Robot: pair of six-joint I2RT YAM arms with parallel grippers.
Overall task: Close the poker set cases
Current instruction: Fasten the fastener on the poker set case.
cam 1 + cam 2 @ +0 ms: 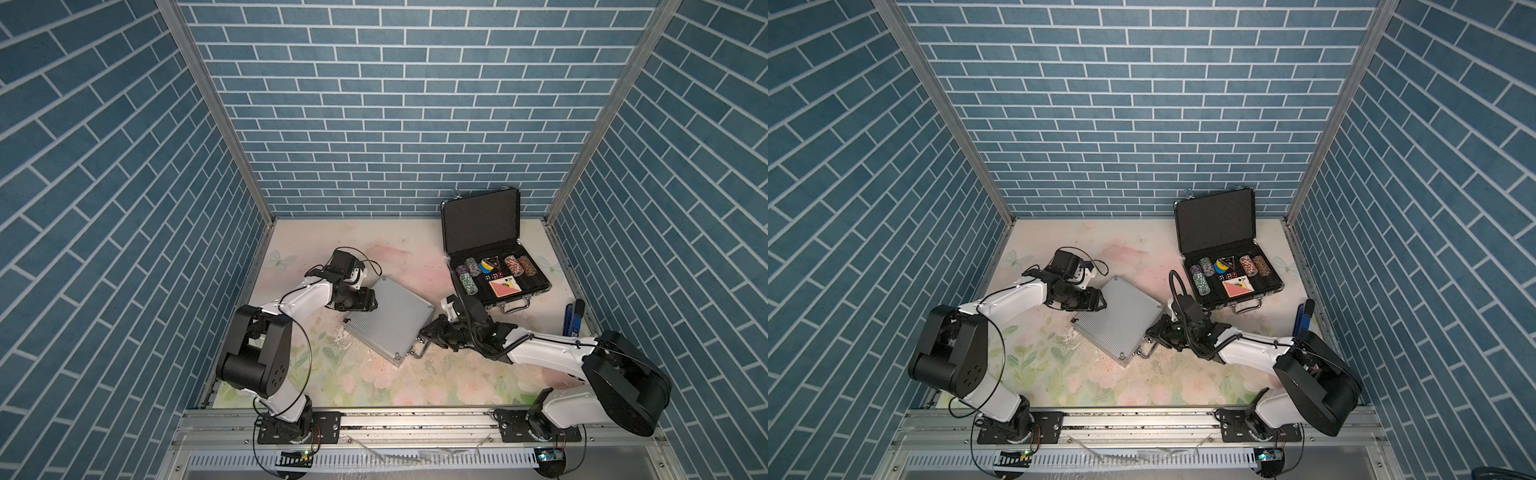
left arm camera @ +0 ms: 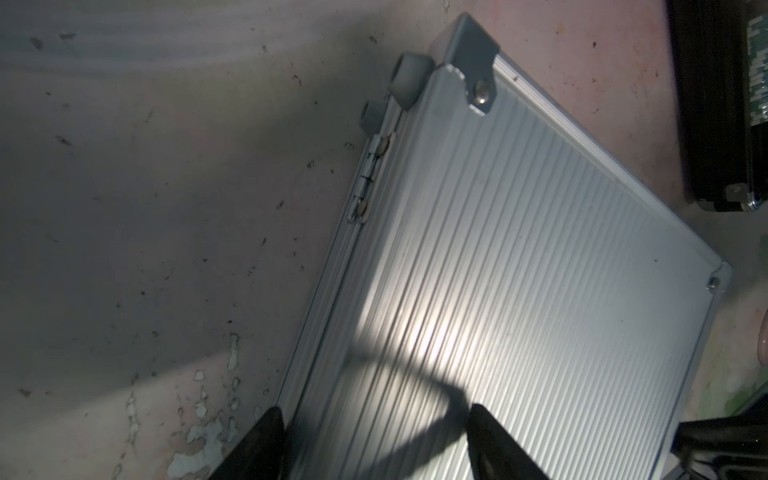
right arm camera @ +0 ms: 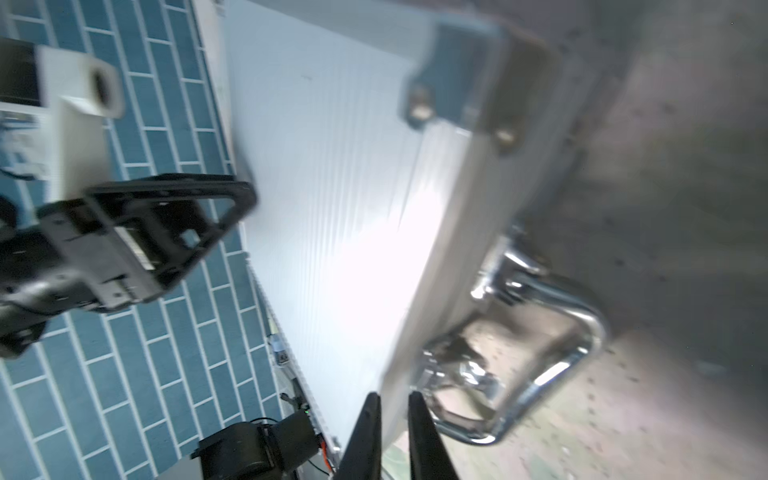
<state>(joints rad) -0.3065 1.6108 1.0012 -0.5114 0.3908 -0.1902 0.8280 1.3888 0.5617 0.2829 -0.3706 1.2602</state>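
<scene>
the right gripper (image 3: pixel 395 436) has its fingers drawn nearly together at the front edge of the silver aluminium poker case (image 1: pixel 390 320), just beside its chrome handle (image 3: pixel 577 328). the left gripper (image 2: pixel 378 446) stands wide, straddling the hinge edge of the same case. this case lies flat and closed on the floral table (image 1: pixel 374 386) between the arms, while the larger black poker case (image 1: pixel 482 226) sits open at the back right, lid upright, chips (image 1: pixel 468 279) showing.
</scene>
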